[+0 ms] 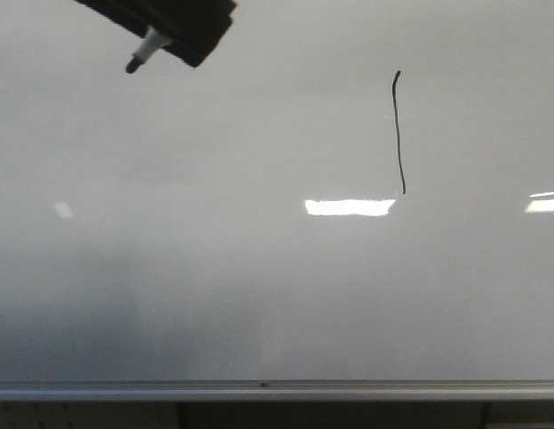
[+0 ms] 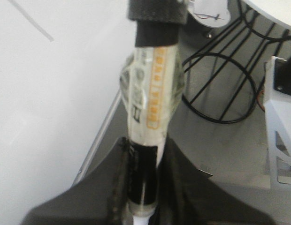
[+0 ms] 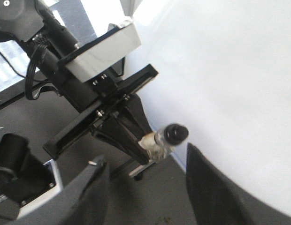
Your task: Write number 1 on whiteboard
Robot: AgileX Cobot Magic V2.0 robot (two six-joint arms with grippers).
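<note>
The whiteboard [image 1: 214,268] fills the front view, pale grey and glossy. The number 1 [image 1: 398,134] is a thin black, nearly vertical stroke at the upper right of the board. My left gripper [image 1: 183,27] is at the top left, far left of the stroke, shut on a marker [image 1: 145,52] whose dark tip is just off the board. In the left wrist view the jaws [image 2: 145,145] clamp the marker's barrel [image 2: 155,89] beside the board [image 2: 42,117]. My right gripper [image 3: 145,161] is open and empty next to the board [image 3: 230,70].
A silver edge strip [image 1: 277,391] runs along the board's lower edge. Bright light glares [image 1: 348,206] lie on the board. A black wire stand [image 2: 220,89] and a white frame [image 2: 279,122] stand on the grey floor. The left arm's mount [image 3: 89,61] shows in the right wrist view.
</note>
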